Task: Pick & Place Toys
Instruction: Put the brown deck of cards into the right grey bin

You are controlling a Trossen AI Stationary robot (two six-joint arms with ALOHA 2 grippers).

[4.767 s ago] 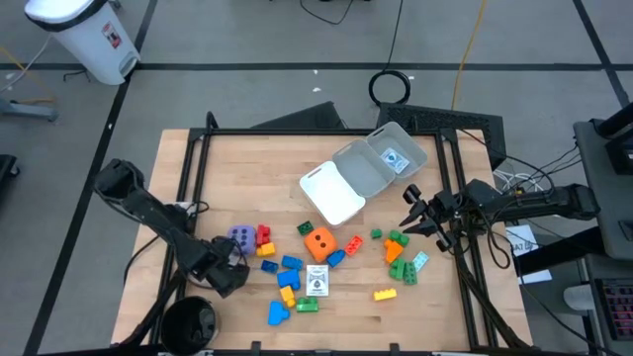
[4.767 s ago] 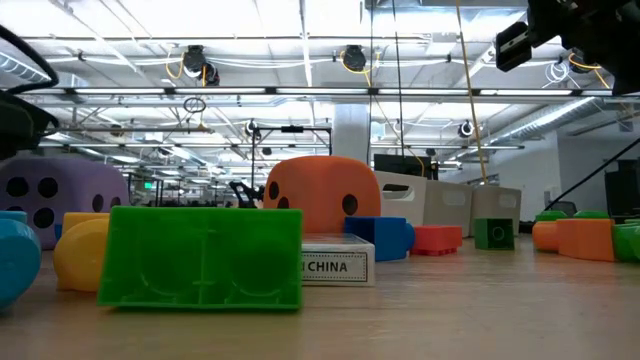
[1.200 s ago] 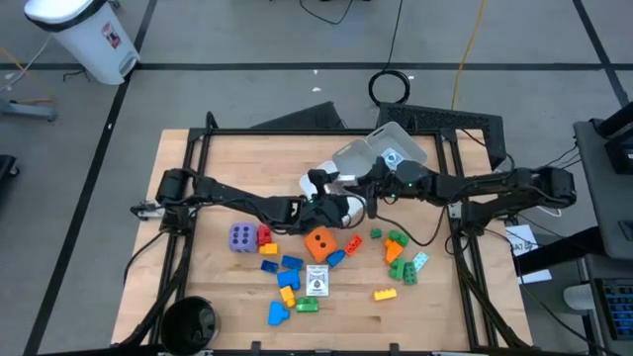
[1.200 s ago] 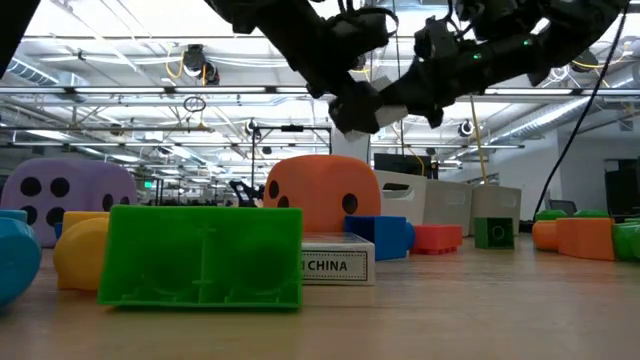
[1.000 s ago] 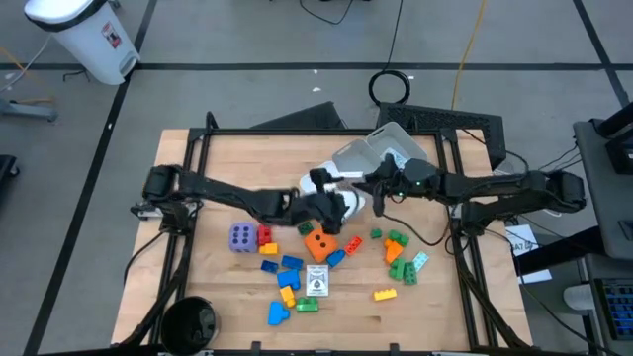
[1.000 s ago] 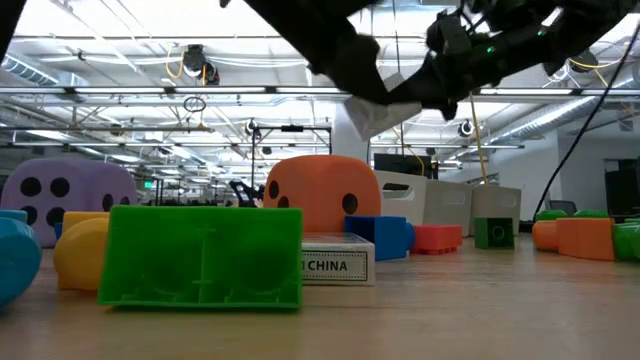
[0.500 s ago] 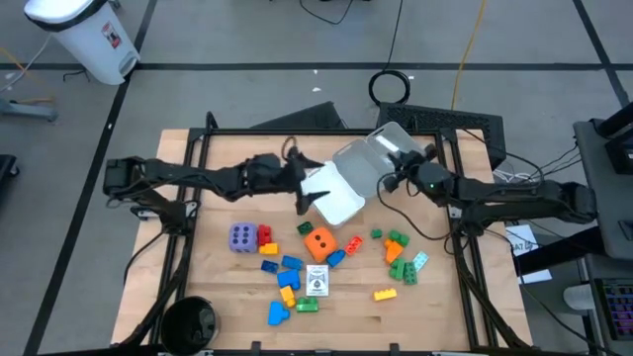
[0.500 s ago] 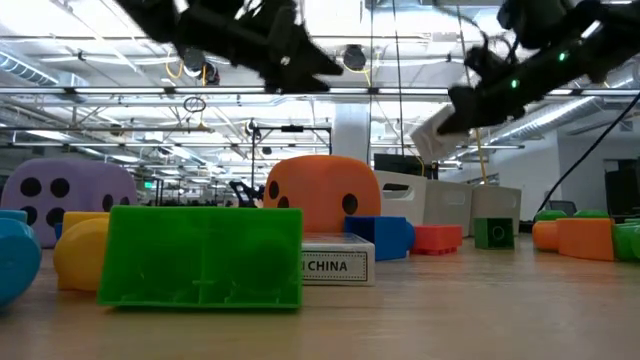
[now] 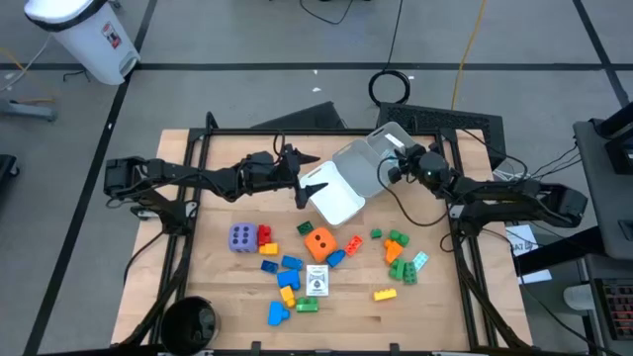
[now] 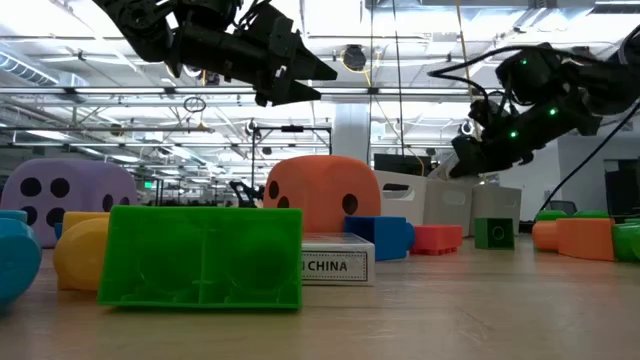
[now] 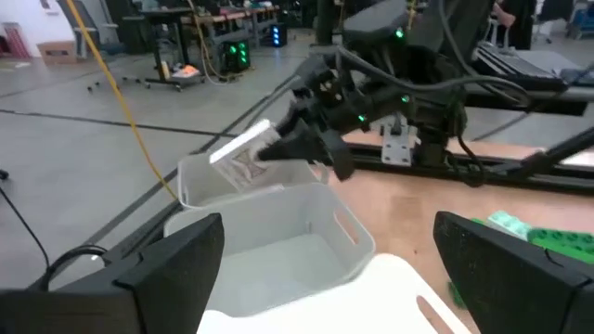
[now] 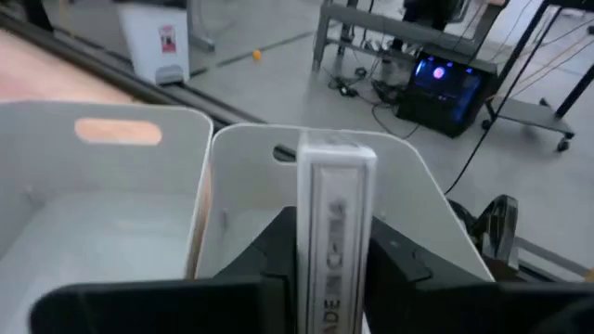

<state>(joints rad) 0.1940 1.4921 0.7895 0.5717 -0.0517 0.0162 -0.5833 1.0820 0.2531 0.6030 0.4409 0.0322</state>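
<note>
The wooden table (image 9: 218,287) carries three adjoining trays at its centre: a white tray (image 9: 332,194) and, at its 1 o'clock, two clear trays (image 9: 381,161). The left gripper (image 9: 301,185) hovers at the white tray's 9 o'clock edge with its fingers spread apart and nothing between them. The right gripper (image 9: 393,158) hangs over the farther clear tray, its fingers clamped on a small white picture card (image 12: 334,232) held on edge above the tray's hollow.

The loose toys lie on the table from 5 to 8 o'clock of the white tray. The purple die (image 9: 240,237) sits at 8 o'clock, with a red brick (image 9: 263,235) touching it. The orange die (image 9: 318,241) sits just at 6 o'clock of the tray. A second card (image 9: 316,279) lies at 6 o'clock of the orange die, among blue bricks (image 9: 290,264) and yellow bricks (image 9: 287,294). Green bricks (image 9: 396,237) and orange bricks (image 9: 403,269) cluster at 4 o'clock.
</note>
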